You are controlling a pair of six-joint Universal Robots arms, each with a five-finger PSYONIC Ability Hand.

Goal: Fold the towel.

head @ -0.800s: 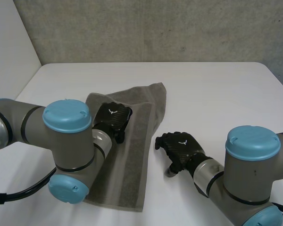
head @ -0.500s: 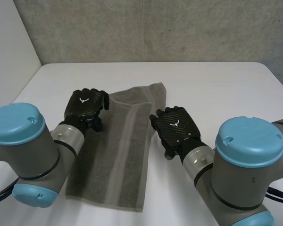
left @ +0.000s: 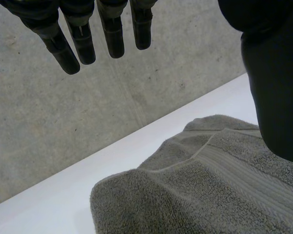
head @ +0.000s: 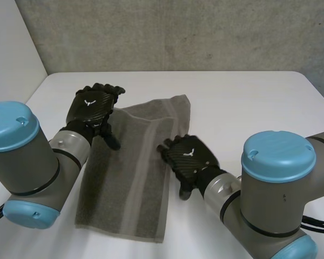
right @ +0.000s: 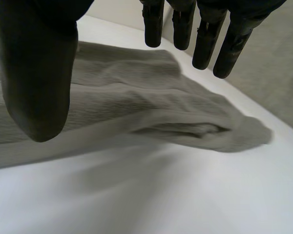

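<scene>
One grey towel lies rumpled at centre left of the frame on the white bench. The left hand, upper left, is at the towel's far left corner, fingers straight and spread, holding nothing. The right hand, at centre, is by the towel's right edge, fingers also straight and empty.

Your towel is grey terry with a paler band running along its length. You'll see it spread left of centre on the table, long side near to far, far edge rumpled, far right corner peaked.
</scene>
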